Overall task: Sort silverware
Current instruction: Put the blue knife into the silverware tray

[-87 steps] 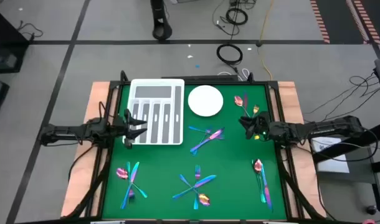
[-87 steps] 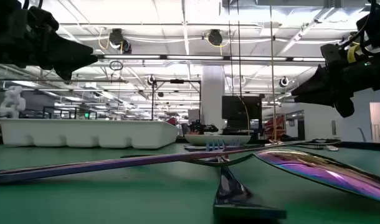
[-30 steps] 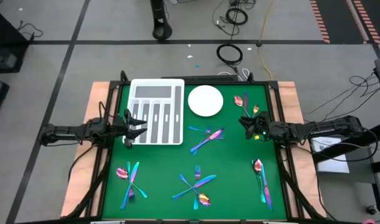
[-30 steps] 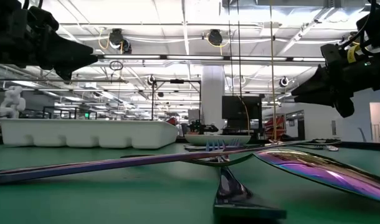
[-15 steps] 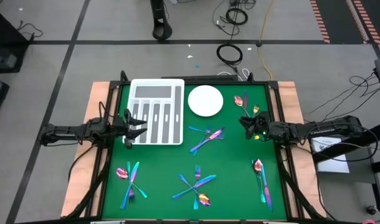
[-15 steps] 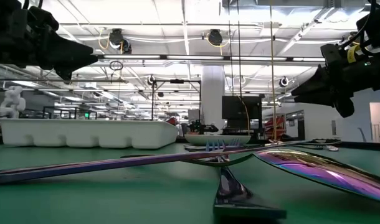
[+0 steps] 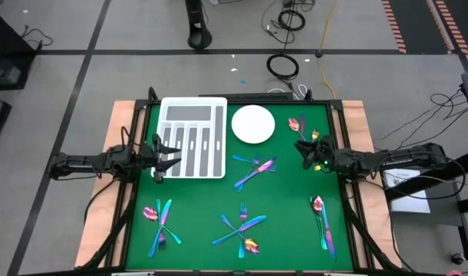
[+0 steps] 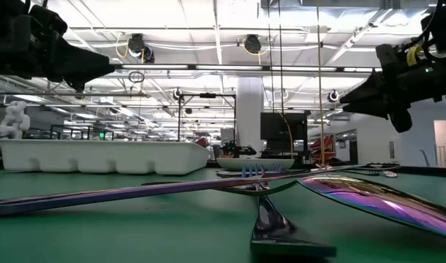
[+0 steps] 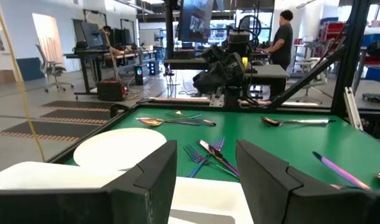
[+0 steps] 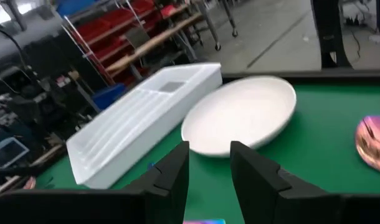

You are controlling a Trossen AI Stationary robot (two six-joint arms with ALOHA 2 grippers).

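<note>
The silverware lies flat on the green mat in several small crossed heaps: far right [image 7: 301,129], centre [image 7: 255,170], near left [image 7: 159,222], near centre [image 7: 242,228] and near right [image 7: 322,222]. The white divided tray [image 7: 192,139] and round white plate [image 7: 253,124] sit at the far side. My left gripper [image 7: 163,156] hovers open at the tray's left edge, above the mat; its fingers [image 9: 154,177] have nothing between them. My right gripper [image 7: 301,153] hovers open at the right side, pointing toward the plate [image 10: 240,121], also with nothing between its fingers.
The near-centre heap fills the low view's foreground, a long handle [image 8: 172,191] and a spoon bowl [image 8: 376,201]. A raised dark frame [image 7: 337,130] borders the mat. Bare green mat [image 7: 196,195] lies between the heaps. A person [image 9: 282,34] stands in the room beyond the table.
My right gripper has tipped its fingers up a little, nearer to level, without shifting place. The silverware, tray and plate lie as before.
</note>
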